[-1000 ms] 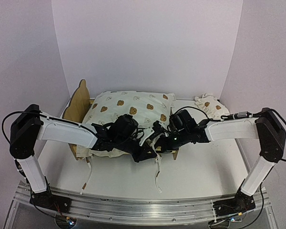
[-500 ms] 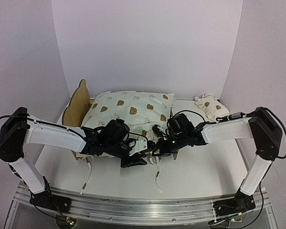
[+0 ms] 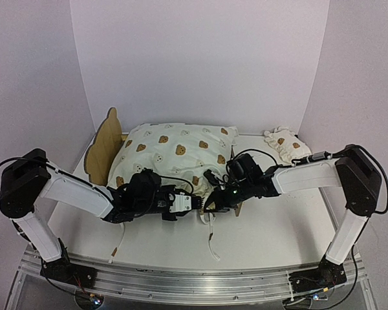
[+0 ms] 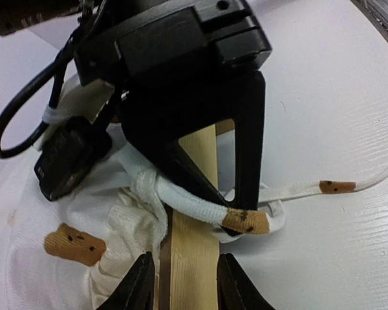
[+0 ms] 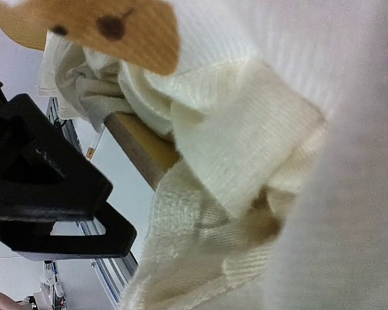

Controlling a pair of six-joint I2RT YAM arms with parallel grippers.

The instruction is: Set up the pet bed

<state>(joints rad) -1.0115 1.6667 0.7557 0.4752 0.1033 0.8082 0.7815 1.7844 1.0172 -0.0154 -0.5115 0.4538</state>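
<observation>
The pet bed (image 3: pixel 103 150) sits a little left of the middle of the white table (image 3: pixel 278 226), its curved headboard upright at the left end. The large bear-print cushion (image 3: pixel 174 145) lies heaped across the frame. At the bed's near edge, the left gripper (image 4: pixel 186 274) hovers with its fingers apart, and the light-wood rail (image 4: pixel 194 252) shows in the gap between them; whether they touch the wood cannot be told. Just to its right, at the bed's near right corner, the right gripper (image 4: pixel 236 205) has its black fingers pinched together on a white tie string (image 4: pixel 246 221) from the cushion, and the string's loose end trails off across the table. The small bear-print pillow (image 3: pixel 284 143) rests well apart at the far right.
</observation>
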